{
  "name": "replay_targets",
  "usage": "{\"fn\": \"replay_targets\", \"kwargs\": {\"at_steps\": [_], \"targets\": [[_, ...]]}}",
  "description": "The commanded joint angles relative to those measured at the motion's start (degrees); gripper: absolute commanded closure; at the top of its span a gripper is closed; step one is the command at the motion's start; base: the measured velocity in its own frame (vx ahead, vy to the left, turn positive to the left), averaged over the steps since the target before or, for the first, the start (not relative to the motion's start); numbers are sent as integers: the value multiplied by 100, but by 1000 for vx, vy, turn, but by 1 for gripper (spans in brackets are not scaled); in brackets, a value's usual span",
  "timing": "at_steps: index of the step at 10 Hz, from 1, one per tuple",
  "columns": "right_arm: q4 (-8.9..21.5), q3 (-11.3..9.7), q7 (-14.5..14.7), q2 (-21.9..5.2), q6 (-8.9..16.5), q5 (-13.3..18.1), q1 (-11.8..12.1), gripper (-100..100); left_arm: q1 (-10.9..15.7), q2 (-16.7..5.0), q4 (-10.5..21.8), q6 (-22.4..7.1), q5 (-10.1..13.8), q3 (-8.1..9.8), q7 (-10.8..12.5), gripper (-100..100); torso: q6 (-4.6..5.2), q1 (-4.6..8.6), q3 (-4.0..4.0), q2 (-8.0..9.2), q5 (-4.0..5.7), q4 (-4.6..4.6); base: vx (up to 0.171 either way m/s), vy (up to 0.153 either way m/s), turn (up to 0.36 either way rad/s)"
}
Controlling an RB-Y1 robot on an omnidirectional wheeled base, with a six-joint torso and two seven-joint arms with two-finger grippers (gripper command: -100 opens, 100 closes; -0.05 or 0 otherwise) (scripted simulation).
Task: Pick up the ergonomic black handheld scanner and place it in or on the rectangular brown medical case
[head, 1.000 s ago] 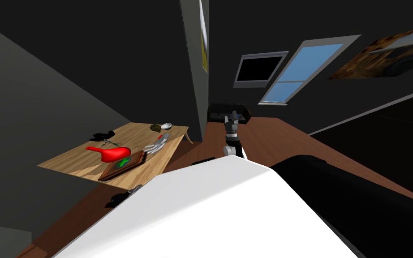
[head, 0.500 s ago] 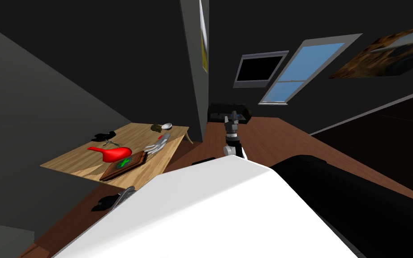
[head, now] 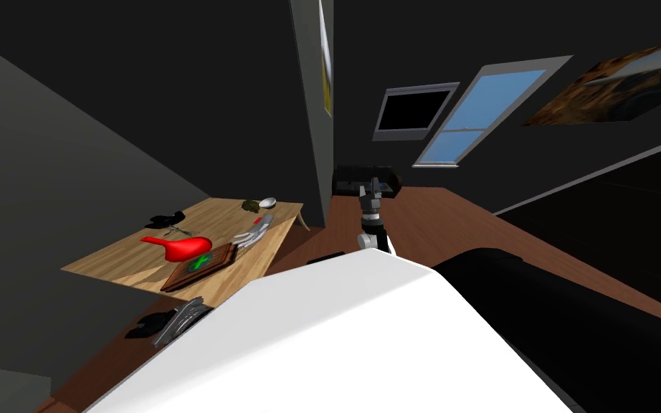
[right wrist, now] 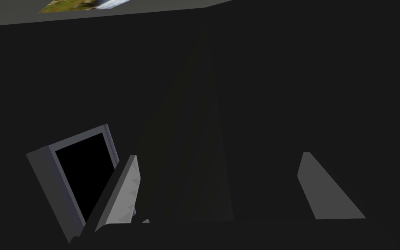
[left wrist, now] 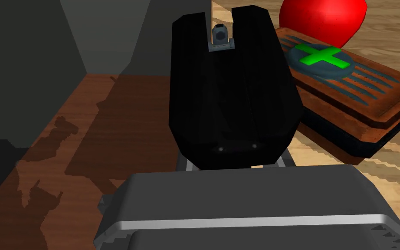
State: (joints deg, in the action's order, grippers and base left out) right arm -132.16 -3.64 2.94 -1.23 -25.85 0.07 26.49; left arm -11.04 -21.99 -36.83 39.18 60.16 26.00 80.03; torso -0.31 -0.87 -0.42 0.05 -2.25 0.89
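Since the left claw (head: pixel 175 324) is pinching the chunky, matte black handheld scanner (left wrist: pixel 231 95) at its broad rounded base, the device rises straight out ahead of the claw's dark body. Its forked tip, with a small grey hexagonal fitting, points away, and the fingers are almost wholly hidden behind it. From where I stand, that grip looks chosen for carrying. The scanner hangs clear of the light, grained wooden table (left wrist: pixel 394 39), by its near edge, with the reddish-brown plank floor (left wrist: pixel 108 130) alongside. The flat rectangular brown medical case (left wrist: pixel 368 104) lies just ahead of the claw and a little off to the side, so a short reach should land the scanner on its ribbed lid with the green cross. Beyond the case sits a glossy red bulb-shaped vessel (left wrist: pixel 322 19), touching it or nearly so. The right claw (right wrist: pixel 218 156) is held forward, well apart from the left one, its fingers spread and gripping nothing.
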Motion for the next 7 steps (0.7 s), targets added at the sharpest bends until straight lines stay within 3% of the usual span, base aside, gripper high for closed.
{"fn": "replay_targets", "kwargs": {"at_steps": [1, 2, 7], "targets": [[0, 0, 0, 0, 0, 0, 0, 0, -101, -49, -168, -107, 21, 22, -29, 100, 0, 0, 0, 0, 0, 0, 19, 64, -41], [0, 0, 0, 0, 0, 0, 0, 0, -85, -296, -224, -283, 39, 3, -66, 100, -4, 7, 1, 3, -4, 1, 34, 86, -68], [0, 1, 0, -1, 0, 0, 1, 0, -10, -1009, -409, -638, 53, -248, -207, 100, 18, -27, -17, -29, -1, 6, 58, 141, -104]]}}
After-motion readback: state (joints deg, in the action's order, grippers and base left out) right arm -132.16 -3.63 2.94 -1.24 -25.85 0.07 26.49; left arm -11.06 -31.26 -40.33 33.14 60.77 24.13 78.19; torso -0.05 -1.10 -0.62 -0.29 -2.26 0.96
